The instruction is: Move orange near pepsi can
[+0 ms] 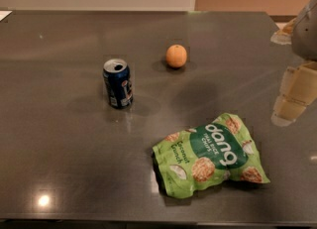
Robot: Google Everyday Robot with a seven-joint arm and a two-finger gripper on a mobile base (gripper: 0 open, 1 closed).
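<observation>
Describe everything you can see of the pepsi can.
The pepsi can looks like dark blue metal with a silver top, its mouth opened, and a logo on the side. It stands upright on the dark table, left of the orange and apart from it. Only the table touches it; the claw hangs at the right edge.

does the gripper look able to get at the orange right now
Probably yes: the gripper hangs at the right of the table, nothing stands between it and the orange, and the green bag lies nearer the front, off that path.
</observation>
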